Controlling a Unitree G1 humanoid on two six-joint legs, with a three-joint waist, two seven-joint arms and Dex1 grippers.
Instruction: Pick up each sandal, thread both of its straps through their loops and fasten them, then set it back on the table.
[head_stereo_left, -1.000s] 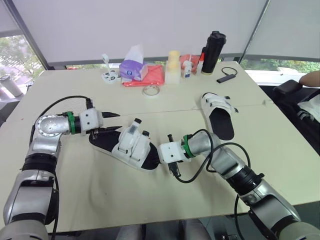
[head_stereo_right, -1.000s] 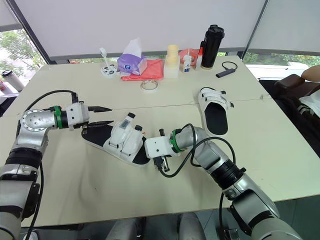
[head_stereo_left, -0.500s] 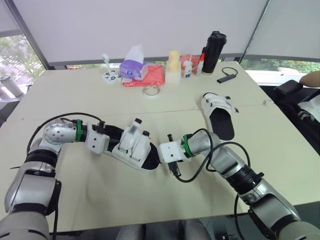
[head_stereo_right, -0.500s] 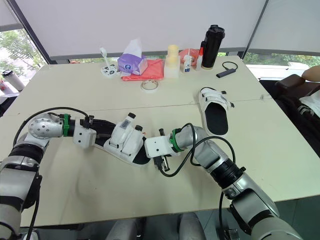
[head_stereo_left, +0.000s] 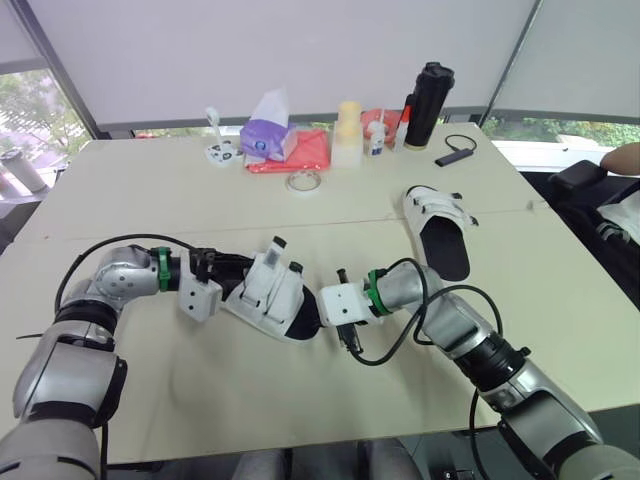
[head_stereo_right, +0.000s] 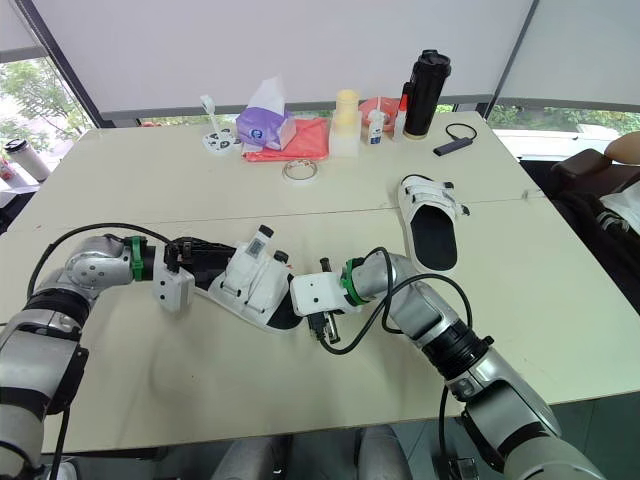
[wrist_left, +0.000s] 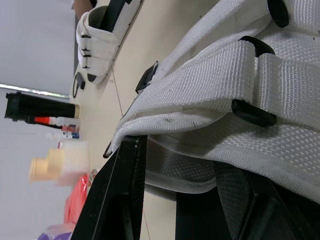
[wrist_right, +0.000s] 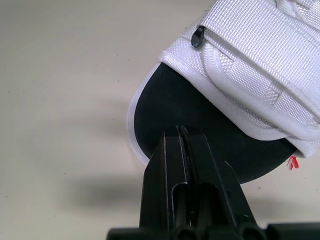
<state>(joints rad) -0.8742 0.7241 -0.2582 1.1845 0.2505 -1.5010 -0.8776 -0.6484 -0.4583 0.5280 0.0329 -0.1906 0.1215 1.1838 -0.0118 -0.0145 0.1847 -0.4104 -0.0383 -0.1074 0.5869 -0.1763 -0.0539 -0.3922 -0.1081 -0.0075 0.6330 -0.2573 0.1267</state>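
Jaws of our left gripper (head_stereo_left: 232, 268) have slid onto the black-soled, white-strapped sandal (head_stereo_left: 272, 292); they do not grip it yet. Right gripper (wrist_right: 183, 132) pressed together at its toe. Lift looks next.

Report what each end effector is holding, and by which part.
The left end effector holds nothing yet; its part-open fingers are at the heel-side edge of the near sandal's white upper. The right end effector is shut, holding nothing; its tip touches the toe.

A white woven-strap sandal with a black footbed (head_stereo_left: 268, 292) lies slantwise near the front middle of the pale counter (head_stereo_left: 200, 190), its two strap ends standing upright. A second white-strapped, black-soled sandal (head_stereo_left: 438, 228) rests flat, well apart to its right, straps lying across it.
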